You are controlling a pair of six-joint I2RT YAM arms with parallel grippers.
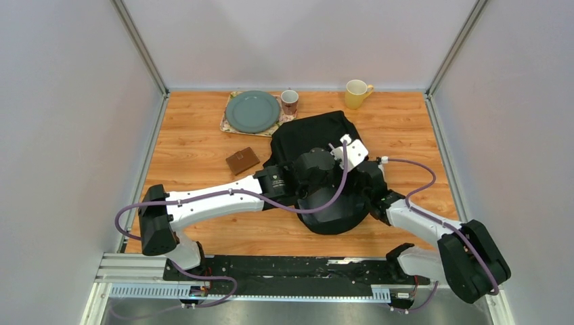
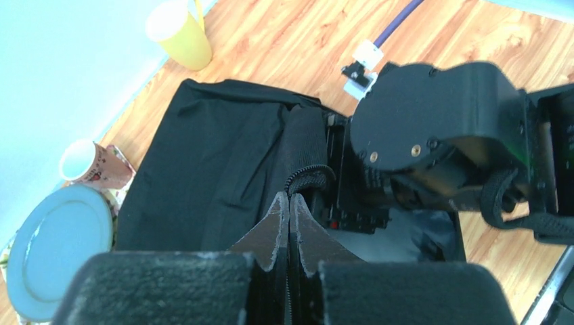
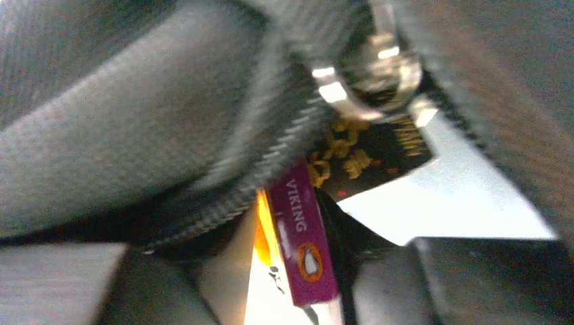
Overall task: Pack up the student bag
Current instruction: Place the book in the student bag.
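Meeting over the student bag (image 1: pixel 318 132), mid-surface (image 1: pixel 196 142), left arm (image 1: pixel 216 196) and right arm (image 1: pixel 420 220) work its opening. Left wrist: left pincer (image 2: pixel 290 203) pressed together, tips at the zip flap (image 2: pixel 308 177); cloth caught or not, unclear. Right pincer (image 2: pixel 352 203) at the mouth, partly open. Right wrist: zip pull (image 3: pixel 369 68) above a purple book (image 3: pixel 308 237) inside. Step looks like packing the purple book.

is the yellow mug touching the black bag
Apart. The top external view shows bare tabletop between the yellow mug and the student bag.
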